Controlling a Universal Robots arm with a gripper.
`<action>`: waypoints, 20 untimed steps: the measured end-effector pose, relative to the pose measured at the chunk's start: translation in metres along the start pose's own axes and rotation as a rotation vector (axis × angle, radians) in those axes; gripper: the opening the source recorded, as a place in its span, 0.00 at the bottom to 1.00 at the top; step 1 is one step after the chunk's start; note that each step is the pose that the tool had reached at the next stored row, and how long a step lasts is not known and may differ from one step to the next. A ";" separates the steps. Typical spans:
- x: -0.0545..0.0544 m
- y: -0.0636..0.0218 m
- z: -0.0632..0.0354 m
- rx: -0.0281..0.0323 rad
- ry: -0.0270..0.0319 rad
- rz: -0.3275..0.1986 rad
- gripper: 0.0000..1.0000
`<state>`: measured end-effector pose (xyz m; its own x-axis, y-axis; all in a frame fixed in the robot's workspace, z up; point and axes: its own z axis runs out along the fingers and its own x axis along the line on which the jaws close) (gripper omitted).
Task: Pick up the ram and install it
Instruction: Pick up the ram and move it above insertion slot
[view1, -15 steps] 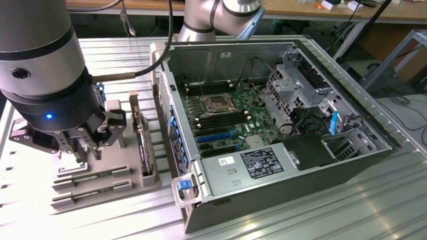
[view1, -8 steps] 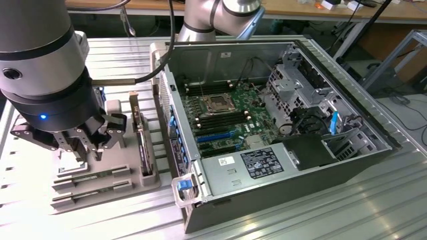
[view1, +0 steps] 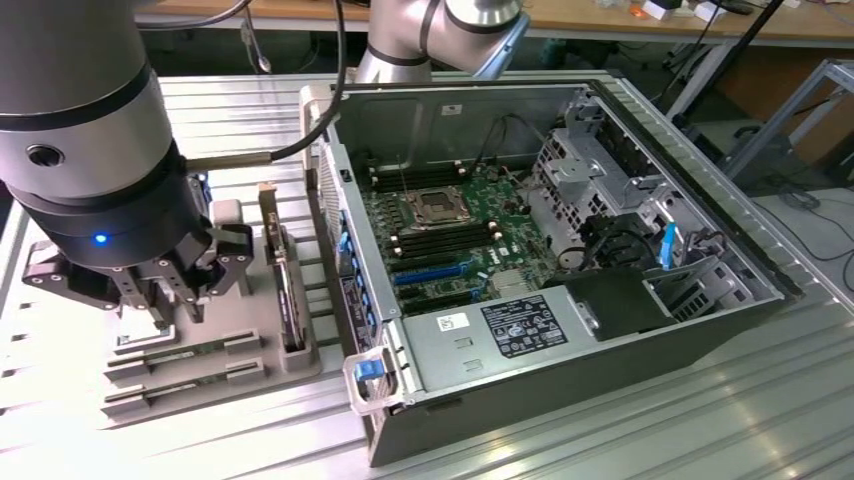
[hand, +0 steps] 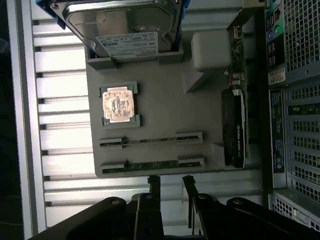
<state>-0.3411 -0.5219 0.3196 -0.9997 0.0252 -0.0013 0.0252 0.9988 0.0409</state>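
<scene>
The ram (hand: 152, 165) is a thin green stick lying in the slot of the grey parts tray (hand: 165, 110) nearest the tray's edge. A second, matching slot (hand: 150, 141) lies beside it. My gripper (hand: 171, 184) hangs above the tray's edge close to the ram, open, with nothing between its dark fingers (hand: 154, 186). In the exterior view the gripper (view1: 167, 300) hovers over the tray (view1: 267, 370) at the exterior view's left, just above the two slots (view1: 180, 362). The open computer case (view1: 534, 250) with its motherboard (view1: 447, 240) stands to the right.
The tray also holds a hard drive (hand: 122, 25), a square tan-topped processor (hand: 119, 105) and a dark upright expansion card (hand: 234, 130). The case wall (hand: 295, 100) rises right beside the tray. Everything rests on a ribbed metal table (view1: 641, 420).
</scene>
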 end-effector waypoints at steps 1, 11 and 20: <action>0.000 0.0000 0.0008 0.0000 0.0014 -0.030 0.31; 0.000 -0.0004 0.0098 -0.0004 0.0133 -0.323 0.31; 0.000 -0.0006 0.0135 -0.0008 0.0250 -0.609 0.31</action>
<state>-0.3411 -0.5220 0.3061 -0.8339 -0.5520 -0.0013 -0.5515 0.8331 0.0409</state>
